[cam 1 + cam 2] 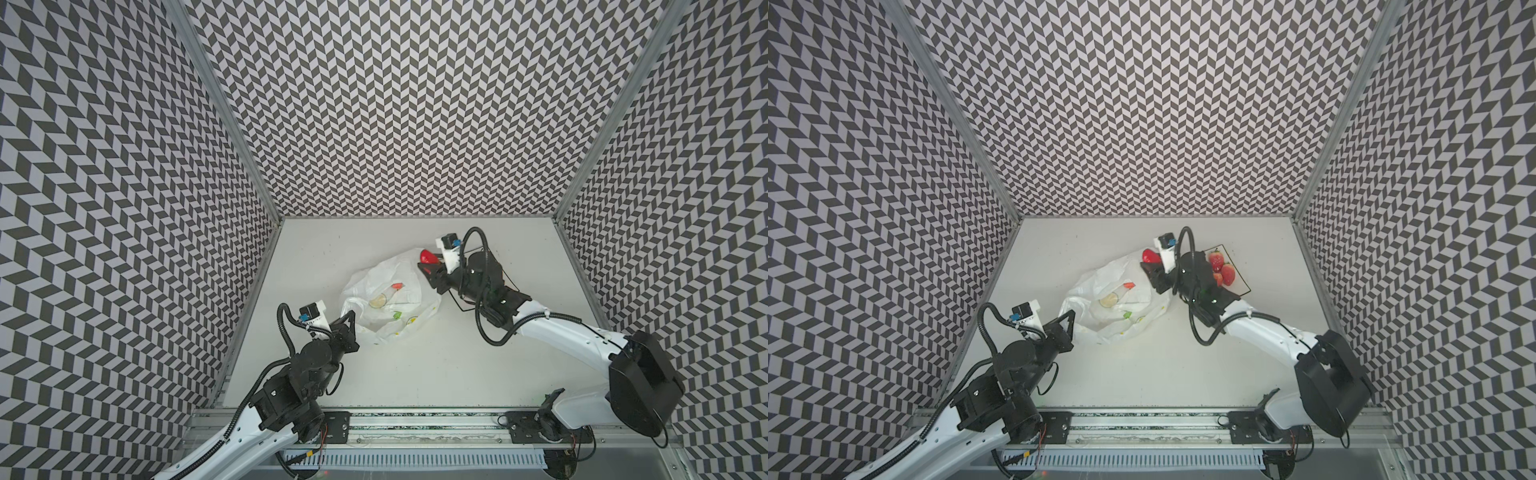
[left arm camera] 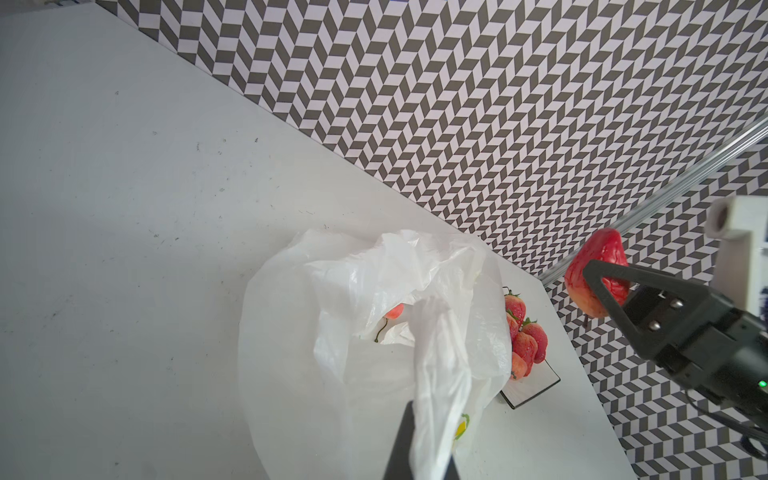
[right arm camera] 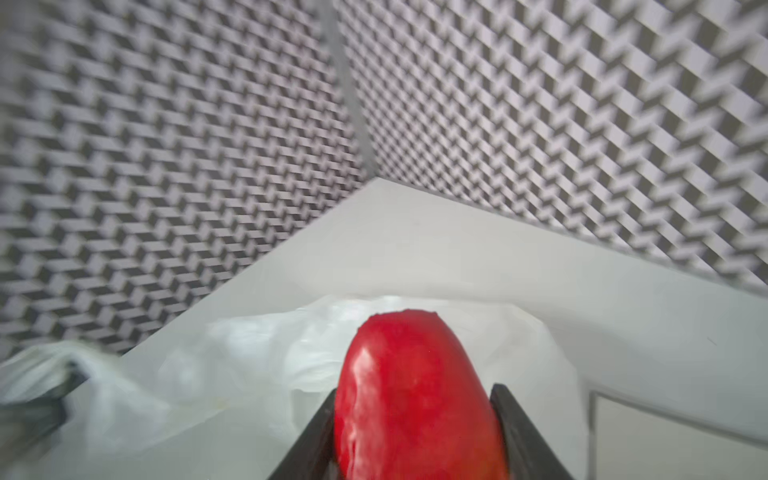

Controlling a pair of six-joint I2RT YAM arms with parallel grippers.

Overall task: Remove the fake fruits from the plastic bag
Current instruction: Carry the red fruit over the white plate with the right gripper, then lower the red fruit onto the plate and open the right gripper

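Clamping red fruit (image 2: 602, 249), right claw (image 3: 415, 392) near fruit-printed plastic bag (image 1: 390, 299)

In a top view the right arm (image 1: 1196, 278) covers a good part of the plate (image 1: 1239, 277), so the strawberries (image 1: 1217, 261) on it cannot be counted. In the left wrist view the plastic bag (image 2: 332, 332) hides part of that pile, its folds cover all but a bit of a small red stemmed fruit (image 2: 394, 311), and the picture's edge cuts the left gripper (image 2: 424, 432) down to dark slivers. In the right wrist view the walls (image 3: 166, 145) are blurred and the edge cuts off the red fruit (image 3: 415, 395).
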